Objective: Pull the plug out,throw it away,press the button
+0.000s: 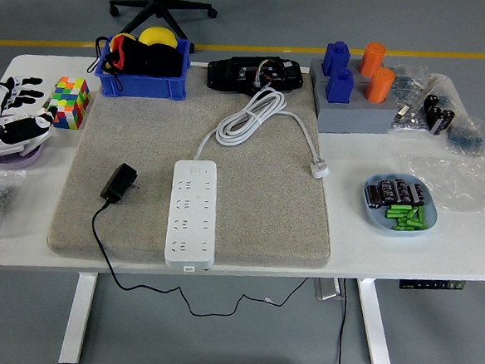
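Note:
A white power strip [193, 213] lies on the grey mat [258, 200], with nothing plugged into it. Its white cord [251, 116] coils toward the back and ends in a white plug [318, 167] on the mat. A black adapter plug [119, 182] lies on the mat left of the strip, its black cable running off the front edge. My left hand [16, 114] is at the far left edge, fingers spread, holding nothing, well away from the strip.
A multicoloured cube [69, 101] stands next to my left hand. A blue bin [144, 63] and a black device [254, 73] sit at the back. Blue and orange blocks on a grey base [355, 98] stand back right. A blue dish [400, 203] is at the right.

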